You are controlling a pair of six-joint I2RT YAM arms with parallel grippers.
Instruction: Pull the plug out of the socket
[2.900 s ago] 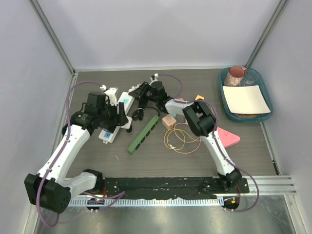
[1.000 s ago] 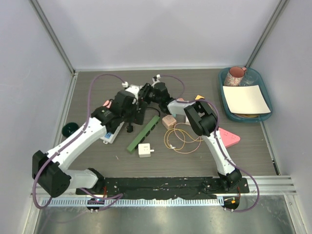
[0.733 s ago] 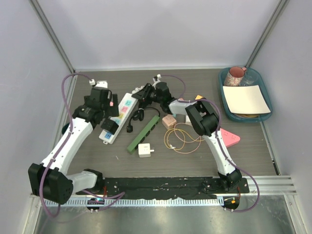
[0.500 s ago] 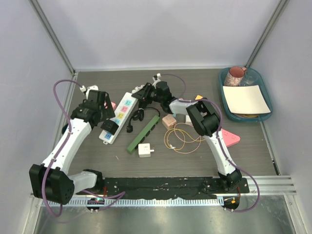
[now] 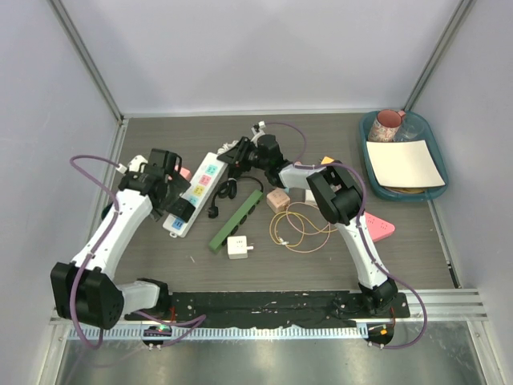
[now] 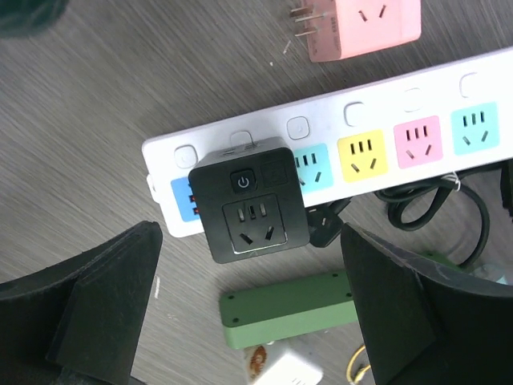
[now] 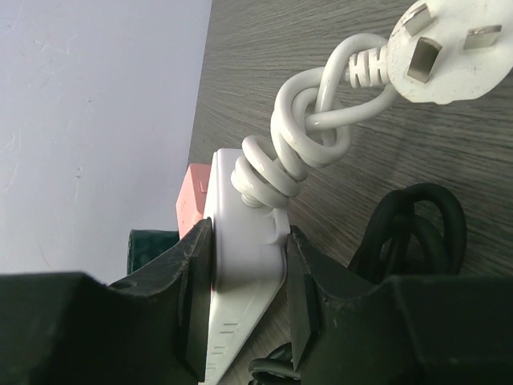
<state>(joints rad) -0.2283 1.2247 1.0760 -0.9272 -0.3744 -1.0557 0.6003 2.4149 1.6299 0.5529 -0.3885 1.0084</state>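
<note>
The socket is a white power strip [image 5: 204,178] with coloured outlets, lying aslant left of centre. A black cube plug [image 5: 183,210] sits in its near-left end. In the left wrist view this plug [image 6: 252,200] lies on the strip [image 6: 401,104], directly below my left gripper [image 6: 249,233]. That gripper is open, its fingers [image 6: 104,305] wide to either side and above the plug, touching nothing. My right gripper [image 7: 244,297] is shut on the strip's far end [image 7: 240,241], where the twisted white cord [image 7: 309,136] leaves it. From above, the right gripper [image 5: 235,152] is at the strip's upper end.
A white charger [image 5: 237,247] lies loose near a green bar [image 5: 238,220]. A pink adapter [image 6: 365,28] sits beyond the strip, and black cable [image 7: 417,233] coils beside it. A tan cube [image 5: 278,200], yellow cord loops [image 5: 296,224] and a pink wedge [image 5: 375,226] lie right. A teal tray [image 5: 365,132] stands at far right.
The left arm swung to the left and turned, ending over the black plug. The right gripper and the strip stayed put.
</note>
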